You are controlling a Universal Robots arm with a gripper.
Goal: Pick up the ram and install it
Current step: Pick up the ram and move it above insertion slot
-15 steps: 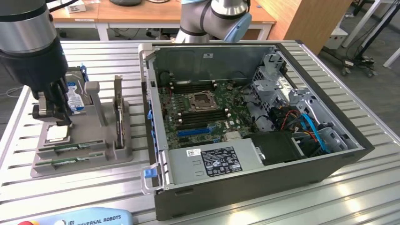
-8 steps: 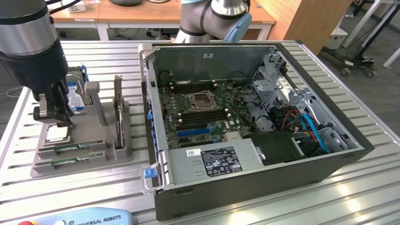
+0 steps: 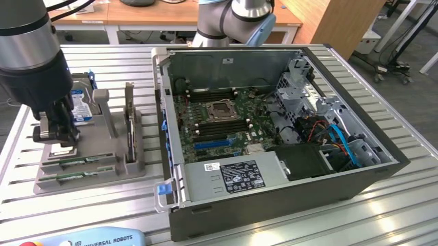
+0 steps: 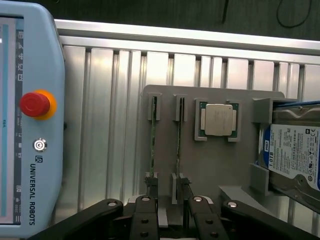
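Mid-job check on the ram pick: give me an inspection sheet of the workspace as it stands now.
Surface: slatted aluminium table, carrying a grey holder and an open computer case.
Job's things: ram stick on the pendant side and ram stick on the processor side, both on edge in the holder's slots.
Clutter: processor and hard drive in the same holder; teach pendant lying on the table.
Grippers: gripper open and empty, over one end of the two sticks.
Cables: blue and orange leads inside the case.
Surroundings: wooden desks behind the table.
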